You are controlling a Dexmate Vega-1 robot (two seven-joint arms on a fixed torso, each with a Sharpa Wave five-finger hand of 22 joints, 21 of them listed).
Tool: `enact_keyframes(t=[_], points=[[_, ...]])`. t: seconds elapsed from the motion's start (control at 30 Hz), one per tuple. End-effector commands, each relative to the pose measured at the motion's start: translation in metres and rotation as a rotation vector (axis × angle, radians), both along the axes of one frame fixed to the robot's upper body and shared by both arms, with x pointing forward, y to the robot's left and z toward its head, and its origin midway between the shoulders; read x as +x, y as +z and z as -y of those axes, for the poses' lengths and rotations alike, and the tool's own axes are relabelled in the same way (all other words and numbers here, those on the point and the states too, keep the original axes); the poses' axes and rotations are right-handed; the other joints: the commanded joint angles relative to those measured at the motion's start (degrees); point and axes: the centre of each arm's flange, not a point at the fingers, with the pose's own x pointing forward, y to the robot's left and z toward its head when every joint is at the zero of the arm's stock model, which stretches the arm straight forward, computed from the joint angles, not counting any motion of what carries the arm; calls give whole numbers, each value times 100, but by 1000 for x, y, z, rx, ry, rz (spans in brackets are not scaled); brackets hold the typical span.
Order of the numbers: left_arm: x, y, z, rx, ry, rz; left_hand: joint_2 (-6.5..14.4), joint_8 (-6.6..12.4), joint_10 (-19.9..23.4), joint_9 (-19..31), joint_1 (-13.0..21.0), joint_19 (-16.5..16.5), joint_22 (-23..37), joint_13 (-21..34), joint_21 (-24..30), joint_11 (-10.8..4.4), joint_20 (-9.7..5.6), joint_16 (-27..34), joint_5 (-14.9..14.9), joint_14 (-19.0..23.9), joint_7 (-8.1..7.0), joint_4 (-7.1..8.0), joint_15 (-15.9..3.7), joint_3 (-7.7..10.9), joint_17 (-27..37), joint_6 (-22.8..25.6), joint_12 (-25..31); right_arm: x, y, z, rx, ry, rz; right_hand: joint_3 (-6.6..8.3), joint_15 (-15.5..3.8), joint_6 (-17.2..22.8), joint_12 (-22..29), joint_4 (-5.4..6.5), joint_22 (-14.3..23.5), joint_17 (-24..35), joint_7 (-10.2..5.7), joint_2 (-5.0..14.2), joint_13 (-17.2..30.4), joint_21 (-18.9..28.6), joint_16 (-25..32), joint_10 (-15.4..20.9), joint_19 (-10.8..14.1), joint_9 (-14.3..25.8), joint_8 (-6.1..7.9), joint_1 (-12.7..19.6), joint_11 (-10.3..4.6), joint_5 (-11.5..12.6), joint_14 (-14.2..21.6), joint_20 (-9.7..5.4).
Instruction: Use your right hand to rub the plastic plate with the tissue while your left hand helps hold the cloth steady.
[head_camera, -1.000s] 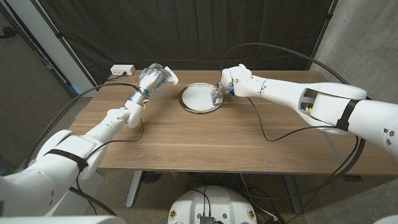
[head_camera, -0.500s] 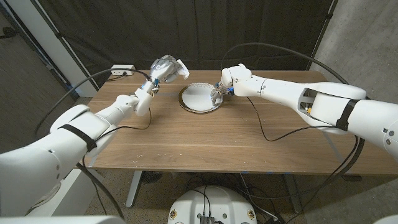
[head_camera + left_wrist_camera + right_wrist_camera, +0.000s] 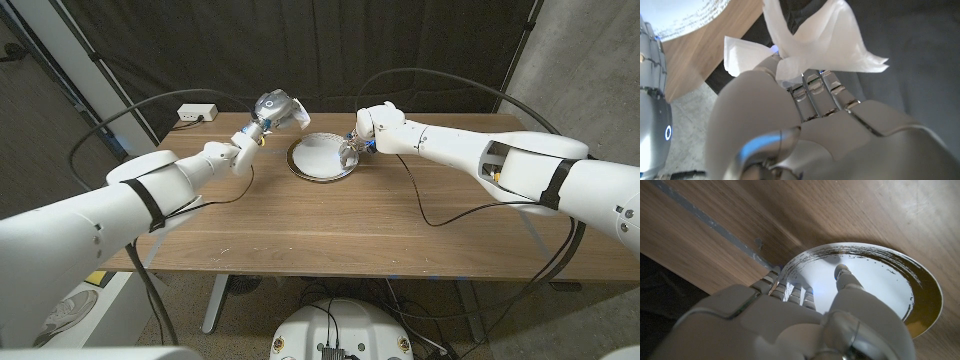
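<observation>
Over the far part of the bench (image 3: pixel 330 215) your left hand (image 3: pixel 268 110) is raised, clenched around the tissue (image 3: pixel 290 112), which is white and crumpled. Left wrist view: tissue (image 3: pixel 810 37) sticks out past the fingers (image 3: pixel 815 90) in loose folds, pinched at the fingertips. Plastic plate (image 3: pixel 322 156) lies on the bench just right of that hand and lower, white inside with a dark rim; tissue is apart from the plate, above its far left edge.

Your right hand (image 3: pixel 355 150) sits at the plate's right rim, fingers curled down onto it. Right wrist view: right hand (image 3: pixel 805 315) rests open at the plate's edge, with one finger lying on the plate's white inside and the others over the rim toward the bench (image 3: pixel 740 225).

White power strip (image 3: pixel 195 113) sits at the bench's far left corner, left of your left hand. Black cables (image 3: pixel 430 215) trail across the bench under both arms.
</observation>
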Motion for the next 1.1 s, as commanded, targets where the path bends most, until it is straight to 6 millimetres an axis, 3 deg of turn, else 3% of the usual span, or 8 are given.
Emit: enact_keyframes(t=[0.03,0.4,1.1], points=[[18,-6,22,57,106,-128,-14,-19,262,19,-4,-39,-5,-27,39,-213,-449,-17,32,65,-51,-5,-536,-47,10,29,-51,1,-4,3,21,0,-23,-30,36,134,23,15,9,17,120,-37,18,48,-1,-9,-4,13,39,54,11,-8,-19,26],[26,-27,40,101,137,-205,-108,-47,351,-5,30,-98,-33,-161,78,-220,-483,-99,71,27,-168,-14,-545,-171,9,243,-217,6,-5,5,29,1,-28,-49,47,138,20,10,10,15,133,-53,17,49,-9,-13,-14,10,32,56,28,-13,-24,38],[41,-70,60,89,226,-377,-84,-223,501,-17,96,-102,-61,-285,163,-218,-512,-167,133,75,-116,32,-538,-323,39,350,-441,10,-5,12,43,7,-55,-96,141,152,30,-17,12,9,155,-112,16,48,-21,21,-38,4,22,58,126,-31,-33,101]])
